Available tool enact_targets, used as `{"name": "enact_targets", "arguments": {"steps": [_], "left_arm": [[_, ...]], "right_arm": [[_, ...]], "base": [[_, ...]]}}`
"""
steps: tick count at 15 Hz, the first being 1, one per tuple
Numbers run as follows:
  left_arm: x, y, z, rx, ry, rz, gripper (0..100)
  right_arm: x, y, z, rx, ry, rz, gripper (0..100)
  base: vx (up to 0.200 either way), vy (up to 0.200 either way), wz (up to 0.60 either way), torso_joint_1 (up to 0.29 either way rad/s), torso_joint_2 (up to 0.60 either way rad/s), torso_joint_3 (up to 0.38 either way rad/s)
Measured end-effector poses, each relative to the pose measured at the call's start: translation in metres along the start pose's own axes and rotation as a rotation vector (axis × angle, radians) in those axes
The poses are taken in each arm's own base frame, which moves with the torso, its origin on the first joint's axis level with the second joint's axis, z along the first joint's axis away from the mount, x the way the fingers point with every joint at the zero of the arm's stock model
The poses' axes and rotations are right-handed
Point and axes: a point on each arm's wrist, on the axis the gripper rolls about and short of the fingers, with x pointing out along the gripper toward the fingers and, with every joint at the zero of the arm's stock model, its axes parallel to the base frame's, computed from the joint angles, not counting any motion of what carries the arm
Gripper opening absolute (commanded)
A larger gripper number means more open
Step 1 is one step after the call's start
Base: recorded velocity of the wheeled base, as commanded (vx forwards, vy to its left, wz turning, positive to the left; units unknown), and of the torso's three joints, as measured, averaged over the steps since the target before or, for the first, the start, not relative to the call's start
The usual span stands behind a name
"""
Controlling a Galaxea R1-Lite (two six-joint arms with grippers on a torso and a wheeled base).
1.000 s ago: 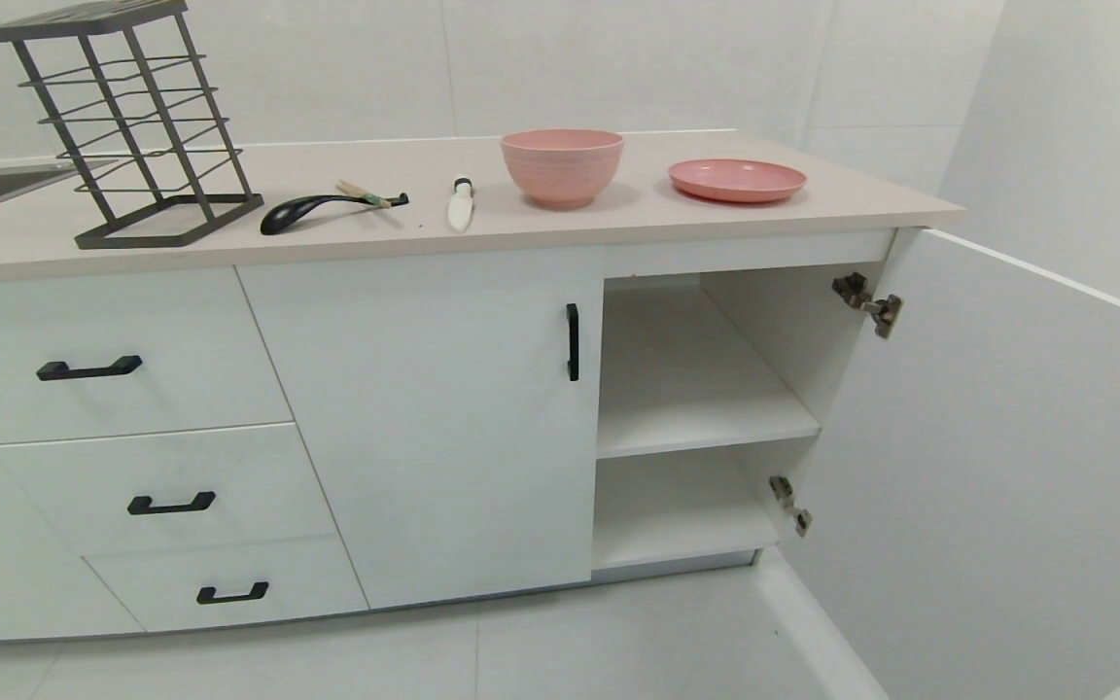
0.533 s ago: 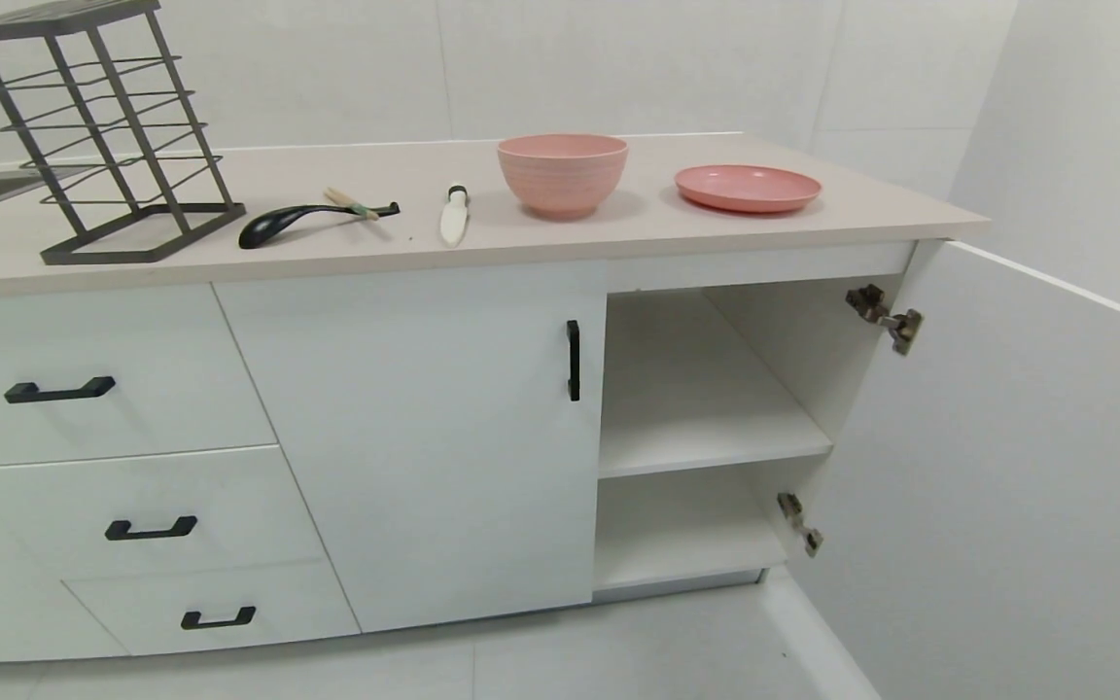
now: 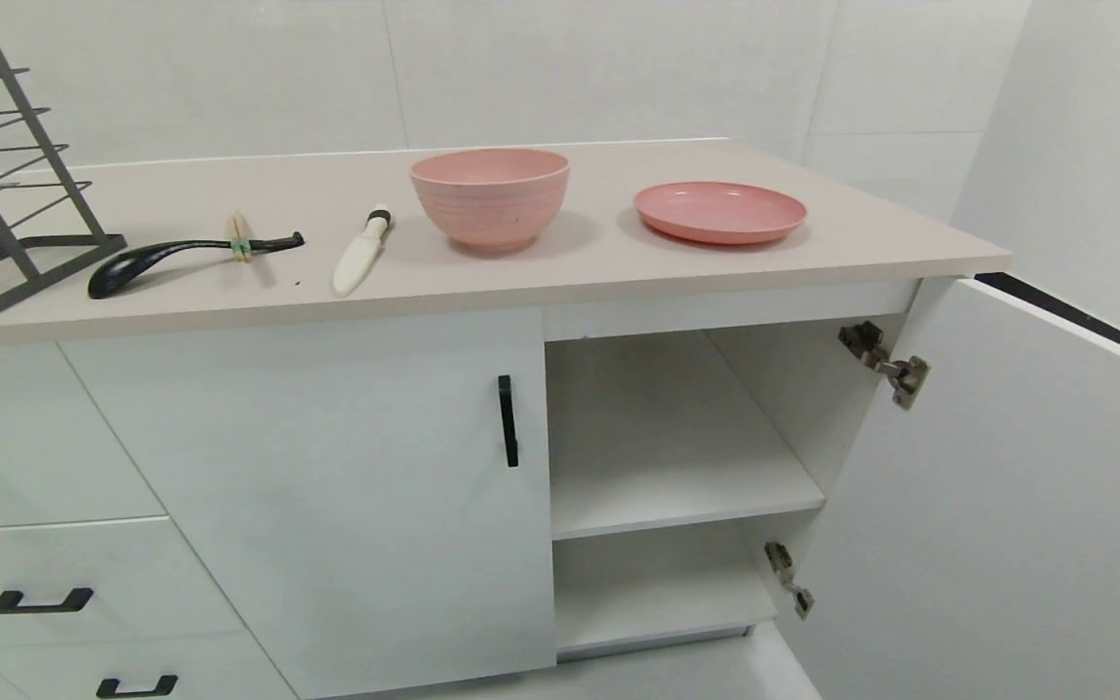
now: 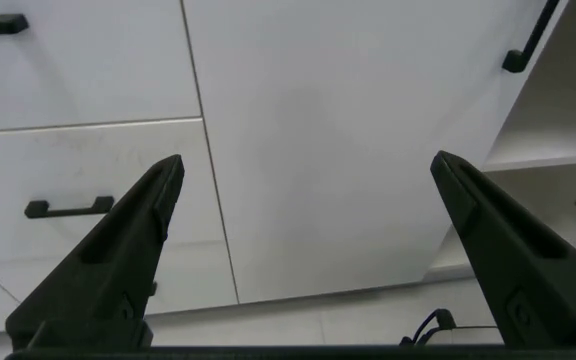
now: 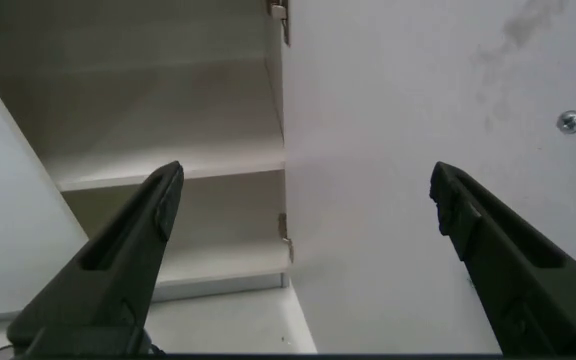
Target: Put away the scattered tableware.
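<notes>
Five pieces of tableware keep the same order on the countertop (image 3: 618, 267) as one second ago. The head camera and both grippers have moved, so the whole counter now looks nearer and sits more to the left in the picture. The black wire rack (image 3: 6, 233) is now cut by the left edge of the view, and the lowest drawer handle is at the bottom edge.

From the rack toward the open end of the counter lie a black spoon (image 3: 171, 261) and a pair of chopsticks (image 3: 239, 236). Next come a small white knife (image 3: 361, 255), a pink bowl (image 3: 489, 194) and a pink plate (image 3: 720, 210). The spoon is glossy with a long curved handle, and the wooden chopsticks lie across that handle. The knife has a dark band near its handle end. The bowl is deep and round with fine ridges on its matt wall. The plate is shallow and smooth and stands apart from the bowl.

The countertop is a beige matt slab over smooth white fronts. The left cupboard door (image 3: 327, 486) is shut and has a black bar handle (image 3: 507, 420). The right door (image 3: 1007, 506) stands wide open on two metal hinges (image 3: 886, 362) and shows a flat white shelf (image 3: 677, 476).

The left gripper (image 4: 306, 160) hangs low before the shut door and the drawers (image 4: 78, 60), with its dark tapered fingers spread wide and nothing between them. The right gripper (image 5: 306, 170) faces the open cupboard and the inside of the open door, also spread wide and holding nothing.
</notes>
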Motion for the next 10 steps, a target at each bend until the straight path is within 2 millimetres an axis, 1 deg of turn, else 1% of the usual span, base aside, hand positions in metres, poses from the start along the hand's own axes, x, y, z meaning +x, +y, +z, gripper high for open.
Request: {"name": "enact_targets", "arguments": {"steps": [2, 4, 7, 10], "left_arm": [[0.0, 0.0, -0.0001, 0.003, 0.001, -0.002, 100], [0.0, 0.0, 0.0, 0.0, 0.0, -0.003, 100], [0.0001, 0.0, 0.0, 0.001, 0.001, -0.003, 100], [0.0001, -0.0001, 0.0, 0.004, 0.001, -0.003, 100]], "right_arm": [[-0.0001, 0.0001, 0.0003, 0.0, -0.002, 0.0, 100], [0.0, 0.0, -0.0002, 0.001, 0.001, 0.0, 100], [0.0, 0.0, -0.0001, 0.0, 0.001, -0.001, 100], [0.0, 0.0, 0.0003, 0.0, -0.001, -0.001, 100]], "base": [[0.2, 0.0, 0.0, -0.005, 0.0, 0.007], [0.0, 0.2, 0.0, -0.005, 0.0, 0.007], [0.0, 0.0, 0.0, 0.0, 0.0, 0.0], [0.0, 0.2, 0.0, 0.001, 0.0, 0.002]]}}
